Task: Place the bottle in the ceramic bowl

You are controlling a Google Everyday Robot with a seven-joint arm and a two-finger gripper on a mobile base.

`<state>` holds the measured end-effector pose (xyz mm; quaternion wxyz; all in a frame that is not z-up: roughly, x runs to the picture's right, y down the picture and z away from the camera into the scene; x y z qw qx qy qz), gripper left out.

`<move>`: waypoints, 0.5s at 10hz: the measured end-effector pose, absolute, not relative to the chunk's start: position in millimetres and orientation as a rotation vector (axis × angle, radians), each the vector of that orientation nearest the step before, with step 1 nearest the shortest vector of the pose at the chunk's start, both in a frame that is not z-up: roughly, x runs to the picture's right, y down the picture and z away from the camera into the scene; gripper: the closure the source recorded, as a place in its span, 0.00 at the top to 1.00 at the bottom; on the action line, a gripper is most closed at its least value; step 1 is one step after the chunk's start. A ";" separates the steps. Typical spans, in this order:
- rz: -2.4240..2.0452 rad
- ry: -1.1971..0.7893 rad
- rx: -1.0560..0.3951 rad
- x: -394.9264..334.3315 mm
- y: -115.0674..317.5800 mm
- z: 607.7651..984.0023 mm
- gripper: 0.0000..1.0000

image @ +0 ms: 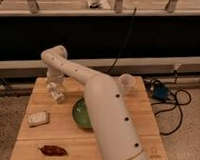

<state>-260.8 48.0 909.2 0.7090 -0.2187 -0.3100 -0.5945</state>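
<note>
My gripper [55, 90] hangs from the white arm over the back left of the wooden table [66, 135], pointing down with its jaws standing open. A small white shape at its tips looks like the bottle [58, 96], low on the table; I cannot tell whether the fingers touch it. The ceramic bowl [81, 113], glossy green, sits at the table's middle, to the right of and nearer than the gripper. The arm's thick forearm hides the bowl's right side.
A flat white block [38, 118] lies at the left of the table. A dark red object [53, 150] lies near the front edge. A clear plastic cup [126, 84] stands at the back right. Cables and a blue box [160, 92] lie on the floor to the right.
</note>
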 end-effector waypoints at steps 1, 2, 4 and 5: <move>-1.340 -0.703 -0.488 -263.0 50.4 911.5 0.80; -1.367 -0.720 -0.493 -264.5 53.9 915.2 0.80; -1.414 -0.742 -0.503 -268.0 61.1 923.5 0.80; -1.438 -0.740 -0.516 -269.5 66.2 929.2 0.80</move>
